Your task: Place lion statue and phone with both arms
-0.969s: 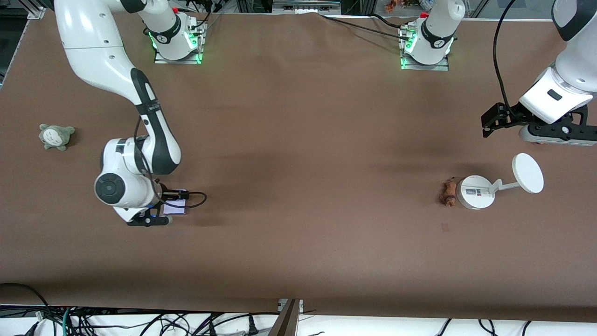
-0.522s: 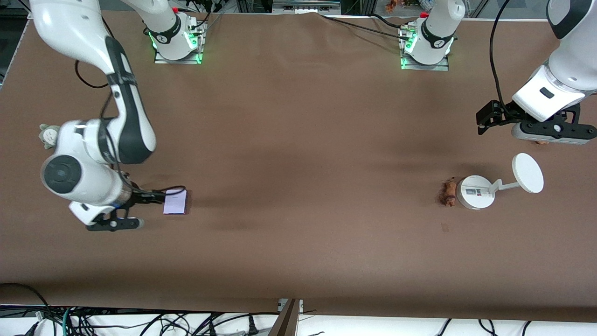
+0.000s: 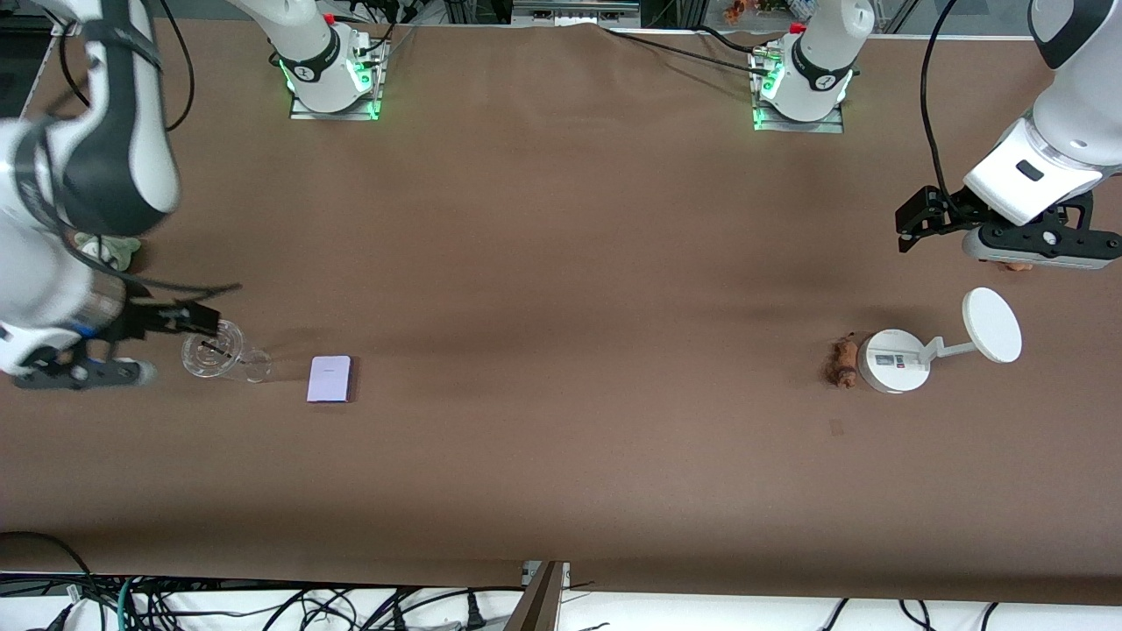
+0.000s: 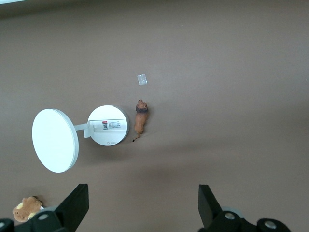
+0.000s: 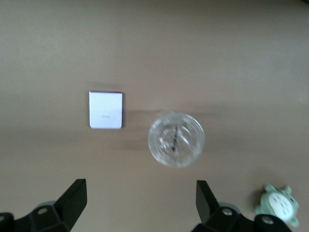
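The front view looks down from high across the table [image 3: 561,263], taking in its whole top. The left wrist view looks straight down from well above the white stand [image 4: 108,125], which the front view shares [image 3: 894,361]. The right wrist view looks straight down over the phone [image 5: 105,109], shared with the front view [image 3: 330,379].

A white stand [image 3: 894,360] with a round base and a disc [image 3: 992,325] on a short arm stood on the brown counter [image 3: 561,263] toward the left arm's end. A clear glass [image 3: 215,355] and a grey-green plush toy [image 3: 110,250] were toward the right arm's end. A small brown plush [image 4: 26,208] lay near the stand.
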Robot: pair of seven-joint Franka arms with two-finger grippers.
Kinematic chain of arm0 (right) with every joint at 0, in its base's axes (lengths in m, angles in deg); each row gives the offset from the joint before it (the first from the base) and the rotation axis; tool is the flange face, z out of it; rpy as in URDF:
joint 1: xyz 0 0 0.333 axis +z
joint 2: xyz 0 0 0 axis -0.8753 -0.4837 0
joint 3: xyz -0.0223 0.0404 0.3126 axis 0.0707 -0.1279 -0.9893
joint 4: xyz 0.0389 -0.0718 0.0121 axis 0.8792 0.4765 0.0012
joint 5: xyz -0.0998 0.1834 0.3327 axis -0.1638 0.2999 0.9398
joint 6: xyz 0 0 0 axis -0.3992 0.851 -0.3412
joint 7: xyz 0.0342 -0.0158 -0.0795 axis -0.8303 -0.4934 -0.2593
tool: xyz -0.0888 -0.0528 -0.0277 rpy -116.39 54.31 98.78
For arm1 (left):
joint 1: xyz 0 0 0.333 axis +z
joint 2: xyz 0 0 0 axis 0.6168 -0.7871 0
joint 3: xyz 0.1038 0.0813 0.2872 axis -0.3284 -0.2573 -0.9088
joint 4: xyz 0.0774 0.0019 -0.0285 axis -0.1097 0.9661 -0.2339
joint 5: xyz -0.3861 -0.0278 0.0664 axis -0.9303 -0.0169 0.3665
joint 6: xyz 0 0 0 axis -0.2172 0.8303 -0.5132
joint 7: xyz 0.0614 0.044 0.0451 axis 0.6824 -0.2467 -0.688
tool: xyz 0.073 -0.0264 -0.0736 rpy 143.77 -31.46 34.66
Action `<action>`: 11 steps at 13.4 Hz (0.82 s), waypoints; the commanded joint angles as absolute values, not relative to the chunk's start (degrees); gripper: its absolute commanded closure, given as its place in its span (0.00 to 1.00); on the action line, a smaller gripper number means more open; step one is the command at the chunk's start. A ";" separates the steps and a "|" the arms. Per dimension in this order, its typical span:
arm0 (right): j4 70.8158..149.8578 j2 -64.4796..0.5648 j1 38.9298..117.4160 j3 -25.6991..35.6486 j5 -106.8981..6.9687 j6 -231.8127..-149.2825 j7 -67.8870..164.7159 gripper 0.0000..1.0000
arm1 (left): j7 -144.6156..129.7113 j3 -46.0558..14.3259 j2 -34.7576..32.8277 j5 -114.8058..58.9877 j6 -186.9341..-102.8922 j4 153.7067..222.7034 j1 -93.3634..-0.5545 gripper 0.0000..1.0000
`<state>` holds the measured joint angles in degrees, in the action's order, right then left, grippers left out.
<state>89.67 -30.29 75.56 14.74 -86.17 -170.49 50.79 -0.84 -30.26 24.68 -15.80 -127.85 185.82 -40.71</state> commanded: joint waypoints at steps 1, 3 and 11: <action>90.24 -27.04 75.23 14.91 -86.37 -166.17 50.46 0.00 | -0.56 -30.50 25.27 -16.46 -126.54 185.17 -40.90 0.00; 90.41 -24.60 73.92 13.77 -86.20 -165.54 52.64 0.00 | -0.83 -30.50 25.18 -16.46 -125.92 185.08 -40.90 0.00; 100.78 -10.00 67.84 6.91 -86.90 -164.94 52.30 0.00 | -0.39 -30.50 25.18 -16.46 -125.66 185.08 -40.98 0.00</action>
<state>96.40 -14.78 69.39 8.87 -86.28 -165.63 51.69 -0.84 -30.30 24.83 -15.80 -126.82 185.81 -40.71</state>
